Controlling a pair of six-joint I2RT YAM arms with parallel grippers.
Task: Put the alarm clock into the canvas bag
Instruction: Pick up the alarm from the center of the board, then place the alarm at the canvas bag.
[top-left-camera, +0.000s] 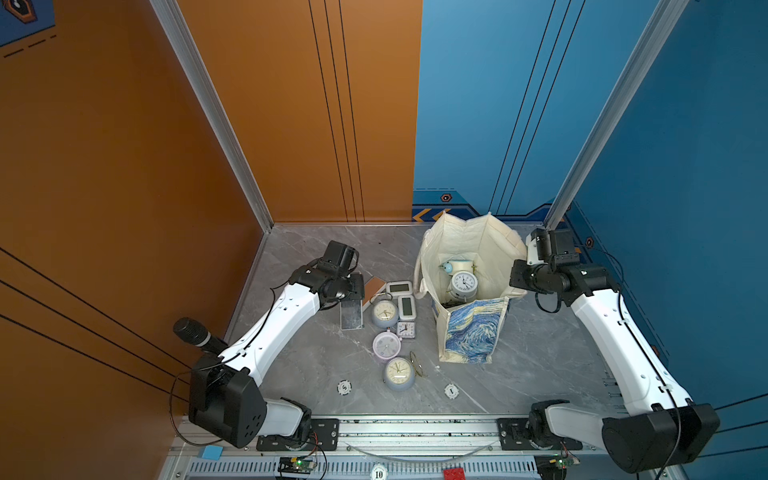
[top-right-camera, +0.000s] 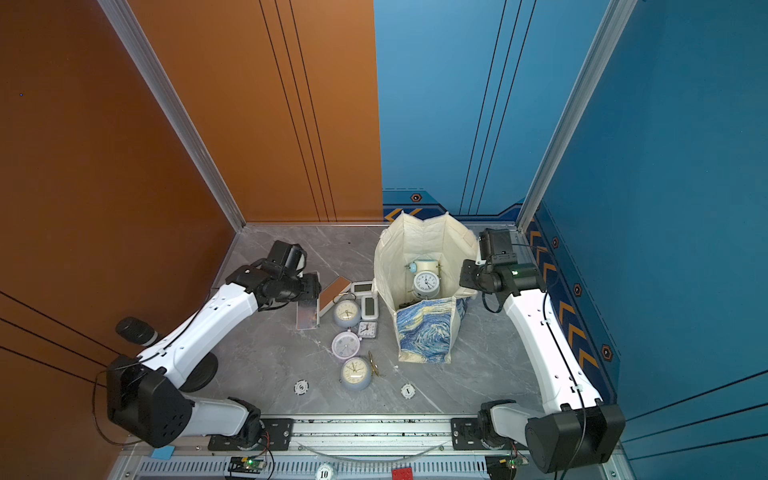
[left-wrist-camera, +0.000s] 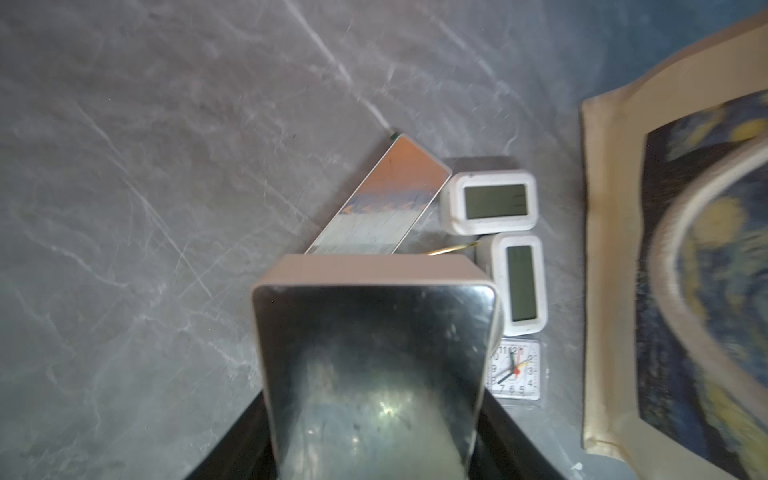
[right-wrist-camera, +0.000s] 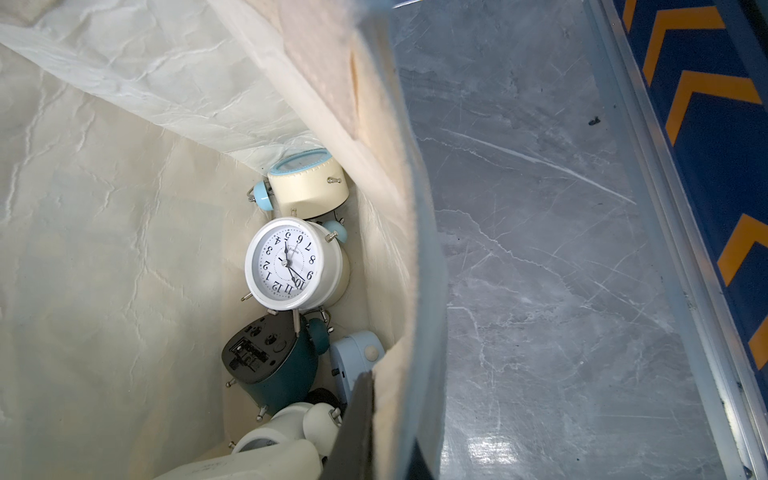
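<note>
Grey marble tabletop (top-left-camera: 299, 365) floors a cell walled with orange and blue panels, and an aluminium rail (top-left-camera: 415, 428) closes its front edge. We see the cream canvas bag (top-left-camera: 471, 332) with its blue-and-yellow swirl print standing upright at the right rear, mouth open, far rim close to the back wall. The right gripper (top-left-camera: 516, 277) is pinched together on the bag's right rim. In the right wrist view the cream edge runs between its fingers, and a strip of bare marble separates the bag from the table's side edge. Inside, a round white twin-bell clock (right-wrist-camera: 286, 262) lies face up on other clocks.

The left gripper (top-left-camera: 353, 296) is clamped on the mirror-faced rectangular alarm clock (left-wrist-camera: 374, 353) near one end, over the left edge of the clock cluster and well apart from the bag. Next to it we find a second mirrored slab (top-left-camera: 374, 286), just beside a white digital clock (top-left-camera: 399, 287). A small square white clock (top-left-camera: 405, 329) marks the cluster's right edge, leaving only a narrow lane of marble before the bag's left side. We note open room in the rear-left corner and along the front edge, where only two round white chips (top-left-camera: 344, 387) lie.
</note>
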